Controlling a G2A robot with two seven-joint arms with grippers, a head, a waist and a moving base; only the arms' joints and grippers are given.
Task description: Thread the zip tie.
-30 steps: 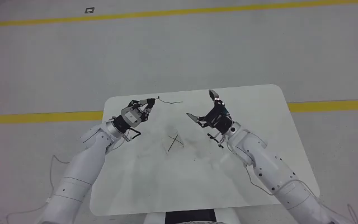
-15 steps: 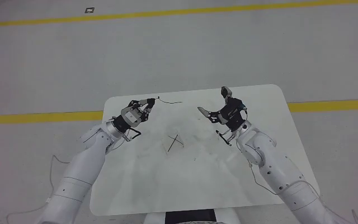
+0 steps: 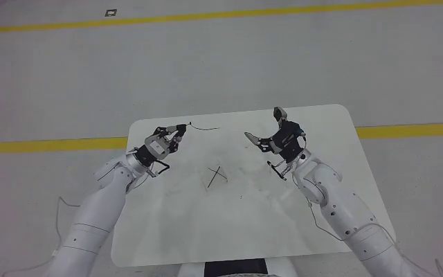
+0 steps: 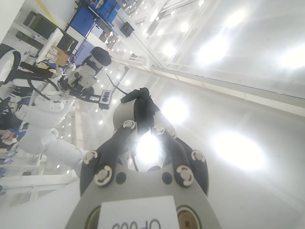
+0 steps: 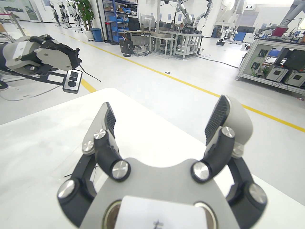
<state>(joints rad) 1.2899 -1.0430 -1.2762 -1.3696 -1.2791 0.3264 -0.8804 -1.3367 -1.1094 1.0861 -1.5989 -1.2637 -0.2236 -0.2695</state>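
My left gripper (image 3: 182,129) is held above the table's far left part, shut on one end of a thin black zip tie (image 3: 204,127) whose free end points toward the right arm. In the left wrist view the closed fingertips (image 4: 140,94) pinch the zip tie (image 4: 116,86). My right gripper (image 3: 264,125) hovers a short way to the right, open and empty, facing the left one. The right wrist view shows its own gripper (image 5: 165,106) wide open, with the left gripper (image 5: 76,59) and the zip tie (image 5: 91,77) farther off.
A black X mark is on the white table (image 3: 311,208) between the arms, nearer the front. Yellow floor lines run behind the table.
The right gripper moved to the right and farther back, then stayed still. The left gripper shifted slightly left with the zip tie still in it.
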